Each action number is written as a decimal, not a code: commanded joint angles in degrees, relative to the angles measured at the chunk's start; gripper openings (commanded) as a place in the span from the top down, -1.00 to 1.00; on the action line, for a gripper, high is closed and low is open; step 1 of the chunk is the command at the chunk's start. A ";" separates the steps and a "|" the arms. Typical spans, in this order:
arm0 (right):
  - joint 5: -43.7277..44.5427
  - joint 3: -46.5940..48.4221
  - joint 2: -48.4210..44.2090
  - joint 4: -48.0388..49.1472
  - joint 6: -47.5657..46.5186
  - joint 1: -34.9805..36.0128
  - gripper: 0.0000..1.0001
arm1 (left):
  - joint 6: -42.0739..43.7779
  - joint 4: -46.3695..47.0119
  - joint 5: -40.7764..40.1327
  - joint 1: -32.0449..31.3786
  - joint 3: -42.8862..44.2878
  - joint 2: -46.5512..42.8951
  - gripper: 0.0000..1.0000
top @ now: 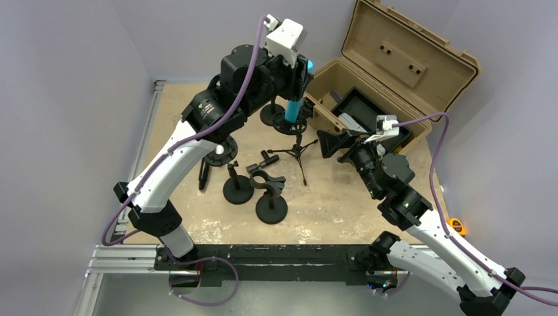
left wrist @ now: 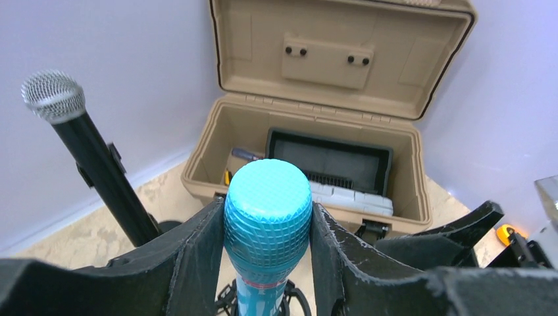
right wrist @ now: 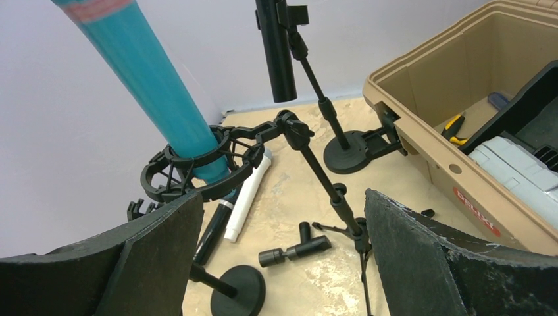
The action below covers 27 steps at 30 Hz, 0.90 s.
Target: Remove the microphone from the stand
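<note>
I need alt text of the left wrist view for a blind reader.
The left gripper holds the mesh head of a turquoise microphone between its black fingers. Behind stands an open tan plastic case; at the left, a black microphone with a silver mesh head.

Left pincer point(left wrist: 266, 220) clamping teal microphone point(left wrist: 267, 197) head, black microphone point(left wrist: 85, 151) at left, open tan case point(left wrist: 329, 66) behind

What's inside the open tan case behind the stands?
The tan case holds a black tray, a grey box beside it, and a yellow-handled item at one end. Whatever lies under the tray is covered.
</note>
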 commanded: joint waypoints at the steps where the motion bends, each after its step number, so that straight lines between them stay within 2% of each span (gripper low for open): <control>1: 0.12 -0.48 -0.03 2.15 -0.86 -0.25 -0.81 | 4.65 5.22 1.62 -0.28 6.24 -0.07 1.00; 7: 0.14 -0.52 0.17 2.31 -0.79 -0.25 -0.80 | 8.72 9.59 1.01 -0.28 9.30 -0.82 1.00; 12: 0.04 -0.65 0.52 2.50 -0.89 -0.29 -0.81 | 8.32 10.00 2.24 -0.30 13.12 -1.18 1.00; 18: -0.04 -0.66 0.78 2.41 -0.90 -0.24 -0.80 | 9.38 11.24 2.06 -0.28 10.74 -6.47 1.00; 27: -0.42 -0.74 1.12 2.66 -1.01 -0.27 -0.80 | 23.87 7.38 -16.35 1.62 -3.99 -17.78 1.00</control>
